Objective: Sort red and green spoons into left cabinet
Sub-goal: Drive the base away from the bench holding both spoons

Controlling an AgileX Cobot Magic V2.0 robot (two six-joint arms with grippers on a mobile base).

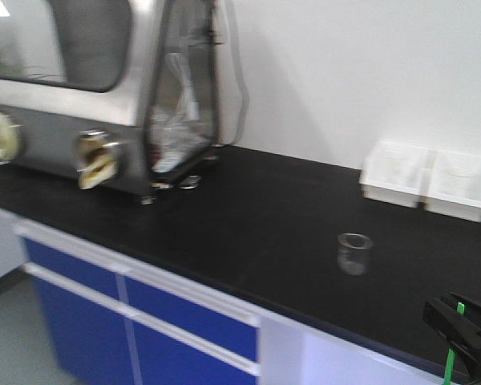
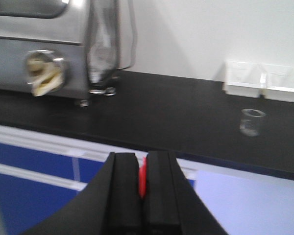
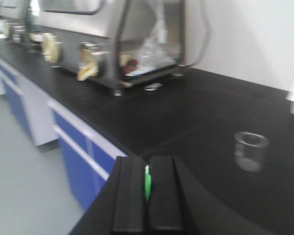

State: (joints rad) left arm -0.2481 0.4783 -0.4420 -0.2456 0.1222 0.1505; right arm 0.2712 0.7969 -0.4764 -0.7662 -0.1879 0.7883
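Two arms, each with a spoon. All three views are somewhat blurred.

Left gripper (image 2: 141,158): black pads pressed nearly together, with a thin strip of the red spoon (image 2: 142,180) pinched upright between them. Only that sliver shows. The bowl and the rest of the handle are hidden.

Right gripper (image 3: 147,162): the same narrow grip, clamping the green spoon (image 3: 147,183), which shows as a short bright strip in the slit. In the front-facing view this gripper (image 1: 458,327) sits at the lower right, seen against the front edge of the counter (image 1: 264,208). The green handle (image 1: 450,362) hangs down below it and a short stub pokes out above.

Neither spoon touches the counter. Both are held in the air on the near side of its front edge.

Counter: black top, running along a white wall (image 1: 345,72).
- Clear glass beaker (image 1: 354,253), upright, alone toward the right part of the top, nearer the front edge than the back.
- White plastic bins (image 1: 397,172) side by side at the back edge on the right, against the wall.
- Steel glove box (image 1: 80,96) with round ports at the left back end.
- Blue drawers (image 1: 184,321) with pale trim beneath the front edge.
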